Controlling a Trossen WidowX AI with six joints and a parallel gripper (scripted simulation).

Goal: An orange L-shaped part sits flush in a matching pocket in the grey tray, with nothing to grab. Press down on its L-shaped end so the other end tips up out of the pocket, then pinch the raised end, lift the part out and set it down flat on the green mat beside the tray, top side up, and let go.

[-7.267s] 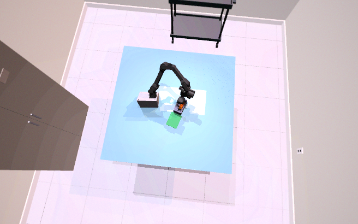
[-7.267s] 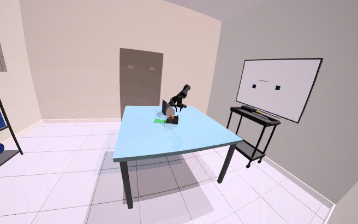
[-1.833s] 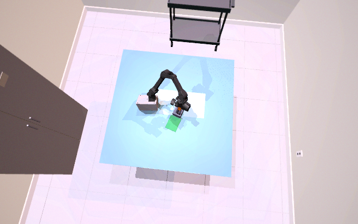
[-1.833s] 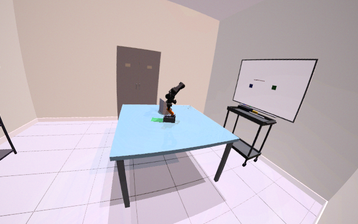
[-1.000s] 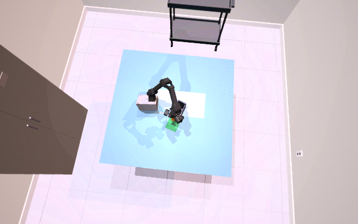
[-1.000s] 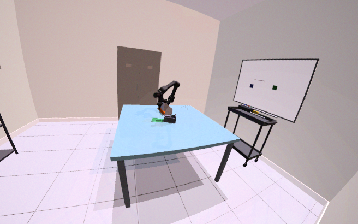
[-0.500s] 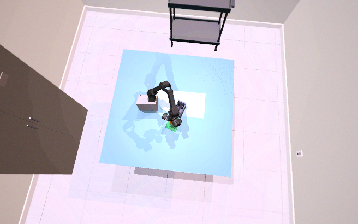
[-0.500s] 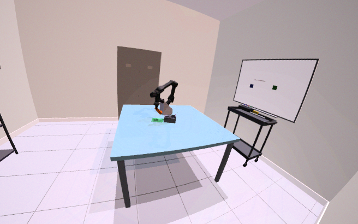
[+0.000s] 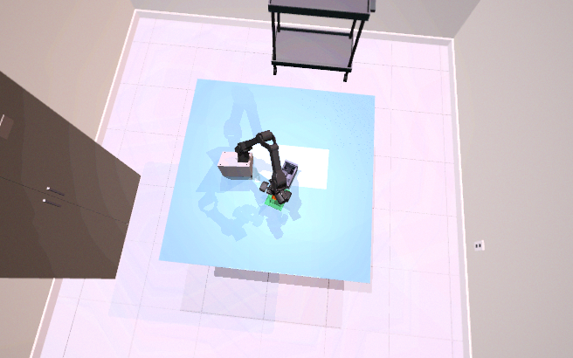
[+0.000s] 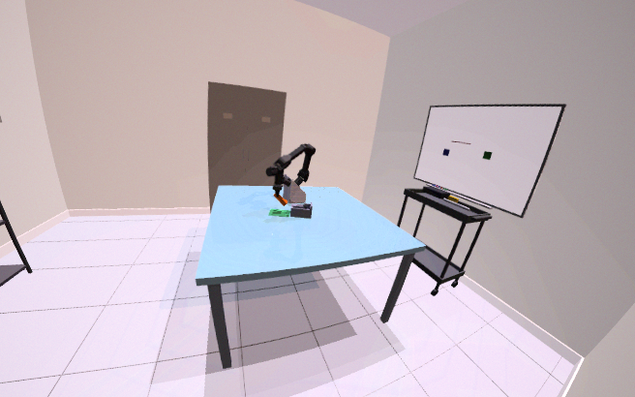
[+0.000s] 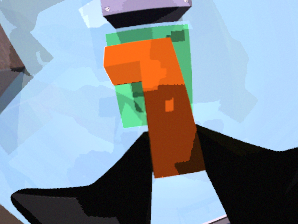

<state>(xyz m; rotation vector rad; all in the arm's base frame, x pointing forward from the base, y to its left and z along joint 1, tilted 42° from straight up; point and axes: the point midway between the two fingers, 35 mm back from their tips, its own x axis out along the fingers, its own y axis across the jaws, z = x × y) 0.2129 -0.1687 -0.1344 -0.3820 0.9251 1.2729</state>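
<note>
The orange L-shaped part (image 9: 273, 197) (image 10: 281, 199) (image 11: 160, 65) is in the air above the green mat (image 9: 274, 204) (image 10: 279, 213) (image 11: 182, 55). My gripper (image 10: 277, 194) (image 11: 170, 133) is shut on its straight end, one finger on each side. The part is tilted in the exterior view, with its lower end toward the tray side; in the wrist view its L-shaped end points away from the fingers. The grey tray (image 9: 292, 178) (image 10: 301, 214) (image 11: 145, 7) stands right beside the mat. In the top view the arm hides much of the part and the fingertips.
The arm's base stands on a box (image 9: 235, 167) (image 10: 294, 192) on the blue table (image 9: 324, 240) (image 10: 260, 246). A white sheet (image 9: 316, 168) lies by the tray in the top view. A black cart (image 9: 313, 46) (image 10: 445, 206) stands off the table.
</note>
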